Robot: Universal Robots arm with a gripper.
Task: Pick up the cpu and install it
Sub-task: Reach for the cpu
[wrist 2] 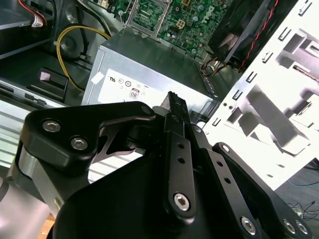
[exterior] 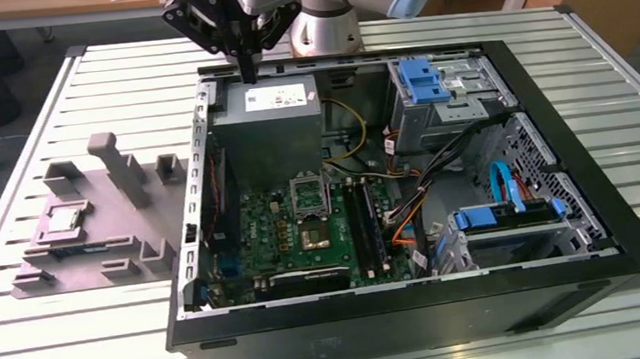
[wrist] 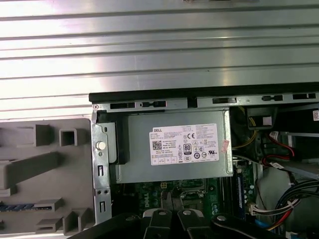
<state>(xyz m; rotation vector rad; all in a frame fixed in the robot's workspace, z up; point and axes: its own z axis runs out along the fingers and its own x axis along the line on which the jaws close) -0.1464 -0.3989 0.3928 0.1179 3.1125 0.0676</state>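
Black metal makes up the claw, which hangs on the silver and blue arm above the far edge of the open computer case, its fingers pressed together with nothing between them. In the second wrist view the claw shows its dark linkages drawn in to one narrow tip, and in the first wrist view the claw shows its tips side by side. Directly beneath it is the grey power-supply box, whose white label faces up in both wrist views. Past the box, deeper in the case, lies the green motherboard with the dark socket frame near its middle. A yellow cable loops just beside the box, and blue drive brackets sit on the exterior view's right side of the case. Outside the case, on the exterior view's left, a grey plastic tray with upright posts rests on the slatted metal tabletop. The cpu, a small silvery square, lies flat in a recess of that tray, well apart from the claw and untouched, with the case wall standing between it and the motherboard.
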